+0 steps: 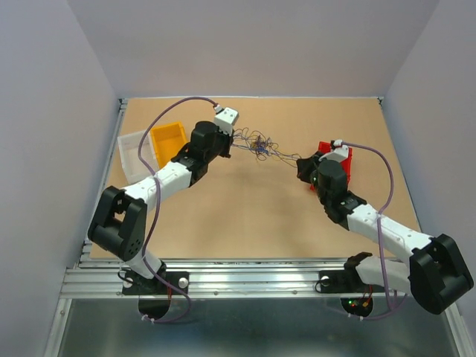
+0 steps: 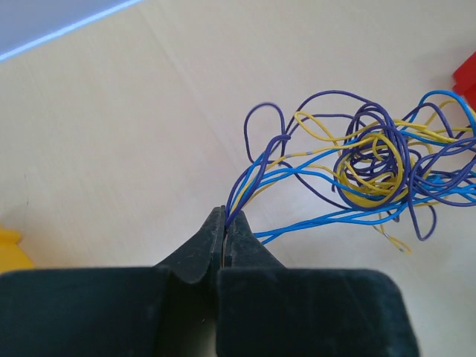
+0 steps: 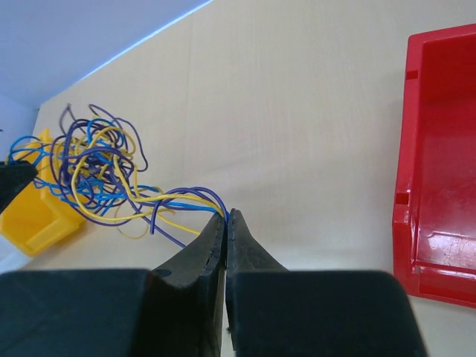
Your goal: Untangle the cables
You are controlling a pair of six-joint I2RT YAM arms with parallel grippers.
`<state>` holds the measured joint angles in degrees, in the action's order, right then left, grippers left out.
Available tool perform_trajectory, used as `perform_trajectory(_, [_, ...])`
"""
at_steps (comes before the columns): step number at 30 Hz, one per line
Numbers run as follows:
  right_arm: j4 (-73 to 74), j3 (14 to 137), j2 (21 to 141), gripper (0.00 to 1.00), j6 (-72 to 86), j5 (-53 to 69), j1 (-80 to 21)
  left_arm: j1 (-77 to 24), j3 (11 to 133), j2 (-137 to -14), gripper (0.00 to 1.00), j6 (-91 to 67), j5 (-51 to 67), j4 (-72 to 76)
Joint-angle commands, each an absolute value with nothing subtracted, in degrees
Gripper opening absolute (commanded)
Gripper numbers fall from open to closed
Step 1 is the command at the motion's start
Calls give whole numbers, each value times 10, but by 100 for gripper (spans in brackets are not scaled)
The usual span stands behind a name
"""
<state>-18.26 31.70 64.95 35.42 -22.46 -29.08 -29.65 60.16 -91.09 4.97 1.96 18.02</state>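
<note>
Tan table (image 1: pixel 245 219), cables (image 1: pixel 260 144) (tangled)

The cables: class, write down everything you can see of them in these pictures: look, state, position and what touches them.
The cables are very thin, flexible wires in purple, blue and yellow, apparently plastic-coated. They form one loose knot of overlapping loops over the far half of the wooden table, between the two arms. Strands run out of the knot to both sides: the left hand is shut on one bundle, the right hand on another. Whether the knot rests on the table cannot be told.
</note>
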Motion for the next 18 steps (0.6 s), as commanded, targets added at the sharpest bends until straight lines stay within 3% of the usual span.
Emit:
perform_trajectory(1, [-141,300,635,1,349,-347,-270,-242,581,-846,0,58,-52,220])
perform_trajectory(3, [-141,307,642,4,345,-313,-270,-243,571,-840,0,69,31,226])
perform_trajectory(5, [-171,313,662,30,320,-272,-269,-246,563,-836,0,96,165,223])
perform_trajectory(6, [-190,312,668,38,308,-217,-270,-252,563,-835,0,104,192,221])
perform_trajectory(7, [-211,307,677,54,285,-187,-270,-275,562,-833,0,116,222,210])
perform_trajectory(10, [-296,285,684,69,260,-81,-271,-326,552,-824,0,165,222,191])
perform_trajectory(13, [-355,275,690,74,243,21,-270,-345,544,-816,0,182,218,191])
perform_trajectory(18, [-386,286,726,75,229,86,-272,-353,545,-815,0,191,247,178])
